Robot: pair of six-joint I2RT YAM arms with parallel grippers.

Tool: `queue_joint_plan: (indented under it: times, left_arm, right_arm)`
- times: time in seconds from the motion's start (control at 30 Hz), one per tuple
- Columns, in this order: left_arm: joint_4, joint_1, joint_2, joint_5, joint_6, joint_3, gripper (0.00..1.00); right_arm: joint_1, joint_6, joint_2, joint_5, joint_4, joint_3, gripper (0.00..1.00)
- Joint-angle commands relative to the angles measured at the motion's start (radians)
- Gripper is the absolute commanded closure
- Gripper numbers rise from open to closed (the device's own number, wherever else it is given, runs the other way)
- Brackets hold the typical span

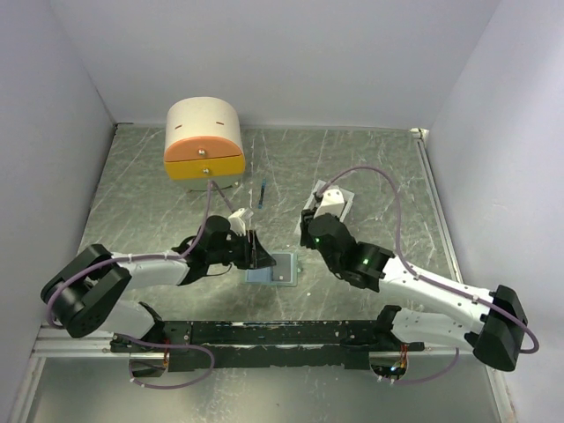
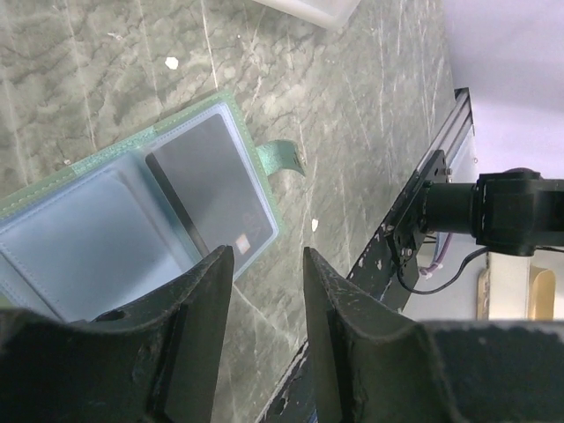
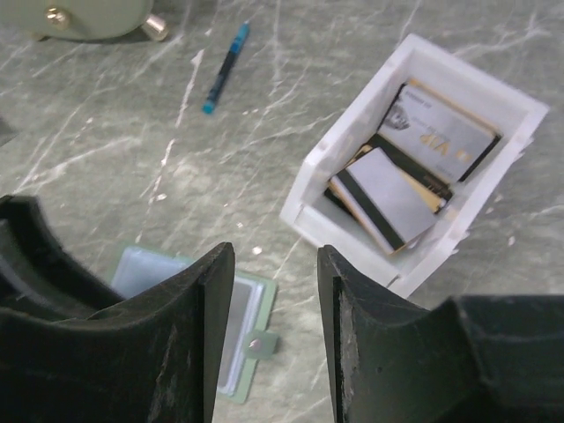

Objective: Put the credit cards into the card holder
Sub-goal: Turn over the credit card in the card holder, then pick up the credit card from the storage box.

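Note:
The card holder lies open on the table, pale blue inside with a green edge and a strap. A dark credit card sits in its right pocket. My left gripper hangs open over the holder's near edge with nothing between its fingers. In the top view the card holder lies between both arms, and the left gripper is at its left side. My right gripper is open and empty, between the card holder and the white tray. More credit cards, gold-edged and grey, lie in that tray.
The white tray stands at the right of the holder, also seen as the white tray in the top view. A cream-and-orange drawer box stands at the back left. A thin blue stick lies between box and tray. The black rail runs along the near edge.

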Motion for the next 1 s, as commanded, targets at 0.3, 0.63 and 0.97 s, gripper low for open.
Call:
queue_joint_plan:
  times: [0.3,0.63,0.97]
  left_arm:
    - [-0.357,-0.006,-0.31,-0.146,0.214,0.09,0.0]
    - [-0.621,-0.003,-0.458,-0.148,0.316,0.166,0.0]
    - [-0.844,-0.003,-0.683,-0.306,0.462,0.255,0.03]
  right_arm:
    - [-0.412,-0.327,0.246,-0.33,-0.006,0.151,0.52]
    - [-0.581,-0.655,0.523,-0.424,-0.034,0.348,0.52]
    - [-0.606,-0.799,0.694,-0.535,-0.13,0.493,0.51]
